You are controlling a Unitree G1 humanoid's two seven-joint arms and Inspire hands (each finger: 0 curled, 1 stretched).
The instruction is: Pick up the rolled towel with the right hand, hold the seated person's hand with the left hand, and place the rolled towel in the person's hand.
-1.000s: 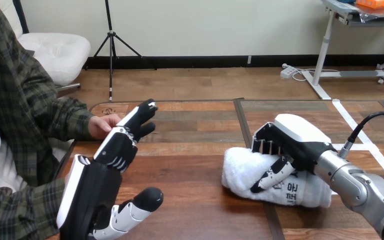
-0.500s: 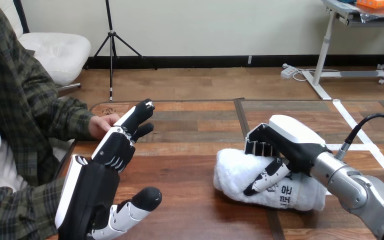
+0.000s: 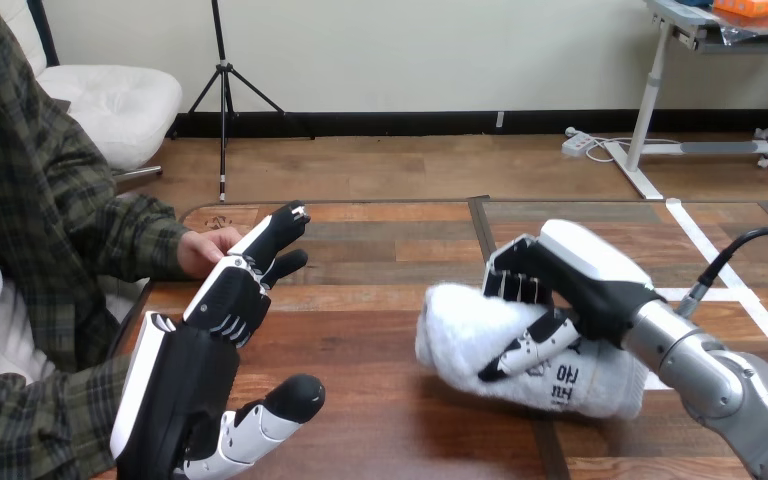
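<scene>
On the table's right half, head view: towel, rolled, white, tilted with its left end higher. Right hand on top of it, fingers and thumb clamped round the roll. At the table's left edge: person's hand. Left hand near the front-left corner, fingers open, thumb spread, reaching just beside the person's hand; contact cannot be told.

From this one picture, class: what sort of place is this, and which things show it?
Probably a robot care-practice station: a wooden table, a seated person's hand at its left edge, and the robot's right hand gripping a rolled towel.
</scene>
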